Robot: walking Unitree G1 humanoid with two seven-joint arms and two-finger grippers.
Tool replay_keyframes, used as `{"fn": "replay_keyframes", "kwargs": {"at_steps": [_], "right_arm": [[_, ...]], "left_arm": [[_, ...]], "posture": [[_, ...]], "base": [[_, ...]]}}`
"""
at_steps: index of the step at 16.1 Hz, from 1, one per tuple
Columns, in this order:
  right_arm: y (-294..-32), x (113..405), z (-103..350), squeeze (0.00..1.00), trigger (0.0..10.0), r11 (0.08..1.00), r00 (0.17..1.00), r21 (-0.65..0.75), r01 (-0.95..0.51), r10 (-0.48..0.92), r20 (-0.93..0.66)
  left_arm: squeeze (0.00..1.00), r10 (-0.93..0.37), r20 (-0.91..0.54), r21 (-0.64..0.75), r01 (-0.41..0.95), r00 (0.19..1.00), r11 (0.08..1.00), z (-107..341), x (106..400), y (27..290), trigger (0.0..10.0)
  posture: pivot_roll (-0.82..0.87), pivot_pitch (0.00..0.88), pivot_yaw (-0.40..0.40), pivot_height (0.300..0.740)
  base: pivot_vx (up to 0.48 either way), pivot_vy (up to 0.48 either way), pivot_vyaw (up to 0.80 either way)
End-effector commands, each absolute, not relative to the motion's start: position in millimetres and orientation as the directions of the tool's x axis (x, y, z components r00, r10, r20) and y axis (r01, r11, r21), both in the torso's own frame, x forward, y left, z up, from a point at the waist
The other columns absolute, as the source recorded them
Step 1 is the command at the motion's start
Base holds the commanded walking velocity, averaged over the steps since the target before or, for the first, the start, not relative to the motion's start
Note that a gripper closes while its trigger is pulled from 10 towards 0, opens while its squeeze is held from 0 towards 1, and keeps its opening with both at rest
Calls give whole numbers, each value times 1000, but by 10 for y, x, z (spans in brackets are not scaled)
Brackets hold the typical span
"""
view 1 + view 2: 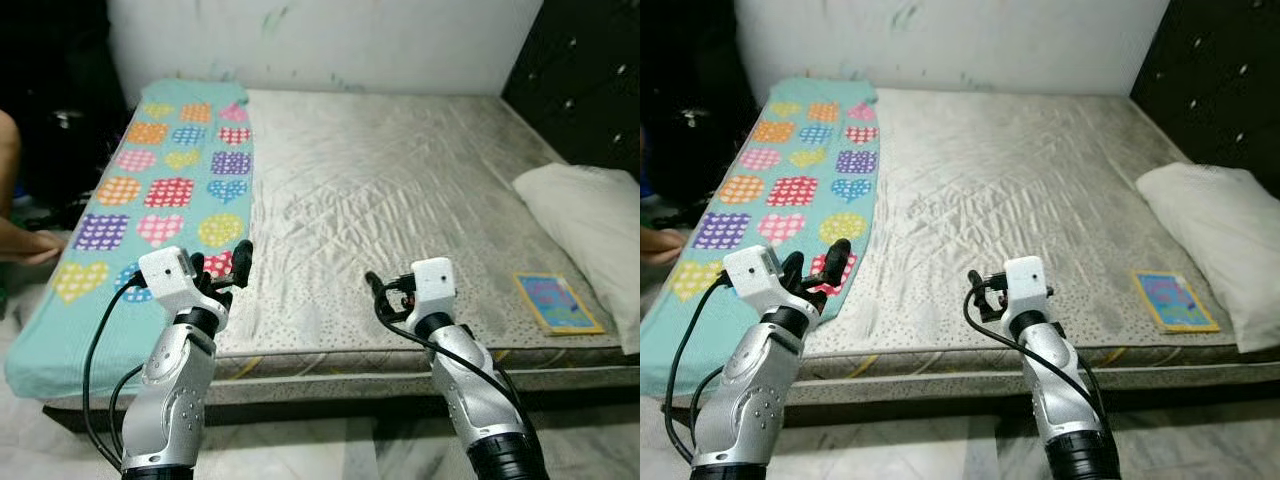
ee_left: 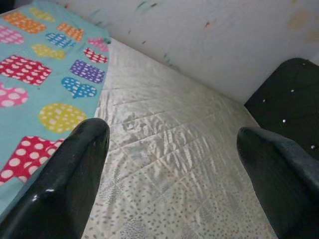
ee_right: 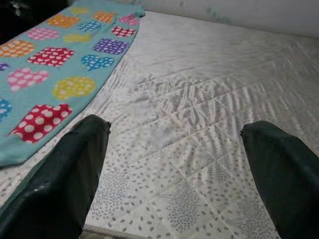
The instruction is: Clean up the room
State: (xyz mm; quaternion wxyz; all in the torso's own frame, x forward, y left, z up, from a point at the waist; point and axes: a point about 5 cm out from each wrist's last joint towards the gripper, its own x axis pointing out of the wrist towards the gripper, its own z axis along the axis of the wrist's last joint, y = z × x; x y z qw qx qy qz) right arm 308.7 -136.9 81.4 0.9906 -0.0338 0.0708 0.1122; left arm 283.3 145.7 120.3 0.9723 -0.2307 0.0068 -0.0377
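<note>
A teal blanket (image 1: 170,190) printed with coloured hearts lies along the left side of a bare quilted mattress (image 1: 400,190). At the right end rests a white pillow (image 1: 590,215), and a small colourful book (image 1: 556,302) lies flat near the front right edge. My left gripper (image 1: 222,262) is open above the blanket's inner edge near the front of the bed. Further right, my right gripper (image 1: 380,293) hangs open over bare mattress at the front edge. Neither holds anything. The blanket (image 2: 45,74) and mattress (image 3: 199,99) show past the wrist views' open fingers.
A dark padded headboard (image 1: 580,70) stands at the right and a marked white wall (image 1: 330,40) runs behind the bed. A person's arm (image 1: 25,245) reaches in at the far left beside the blanket. Pale floor (image 1: 300,450) lies below the bed's front edge.
</note>
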Motion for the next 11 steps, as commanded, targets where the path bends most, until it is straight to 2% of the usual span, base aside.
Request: {"fn": "replay_keyframes", "kwargs": {"at_steps": [1,11], "right_arm": [[-1433,3119,859,0,10000,975,970,-59,-212,203,-134],[-1451,3118,900,0,10000,978,976,-59,-199,193,-103]], "left_arm": [[0,-102,26,-459,102,994,883,1247,2835,1373,10000],[0,-104,15,-447,100,994,889,1234,2838,1363,10000]], "posture": [[-66,47,-36,740],[-59,52,-39,740]], "base": [[382,0,0],[392,0,0]]}}
